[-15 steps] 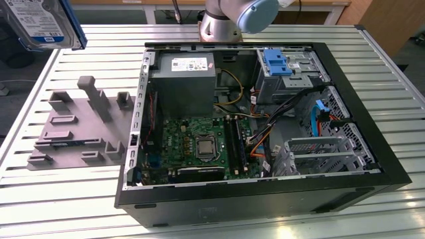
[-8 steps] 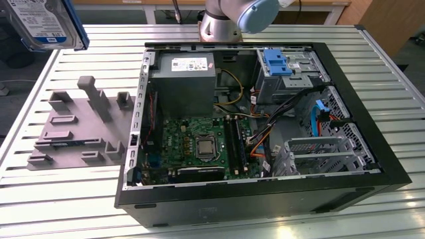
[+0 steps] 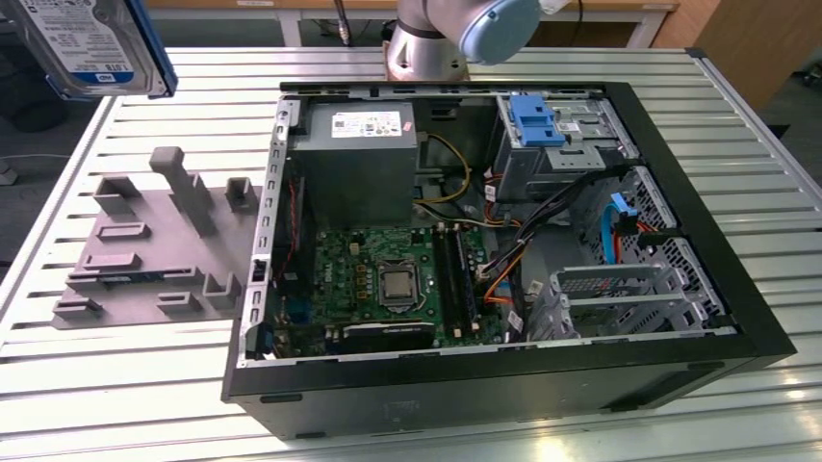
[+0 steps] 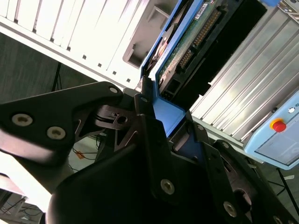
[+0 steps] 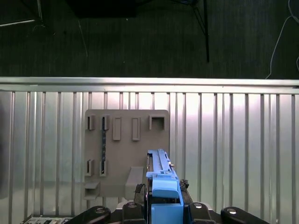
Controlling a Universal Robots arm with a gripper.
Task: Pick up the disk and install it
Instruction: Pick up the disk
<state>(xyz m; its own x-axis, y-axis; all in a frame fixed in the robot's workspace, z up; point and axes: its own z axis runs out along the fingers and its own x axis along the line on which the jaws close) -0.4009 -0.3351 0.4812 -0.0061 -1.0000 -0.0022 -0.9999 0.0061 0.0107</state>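
Note:
The disk, a silver drive with a white-and-blue label in a blue plastic frame, hangs high above the table at the exterior view's upper left. In both wrist views my gripper is shut on the blue frame. The disk stands edge-on between the black fingers, above the grey fixture plate. In the second wrist view the disk's green circuit-board underside faces the camera, and the gripper clamps the frame's blue end.
An open computer case lies on the slatted metal table, with a grey power supply, motherboard and a blue bracket in the drive bay. The grey fixture plate lies beside the case. The arm's base stands behind it.

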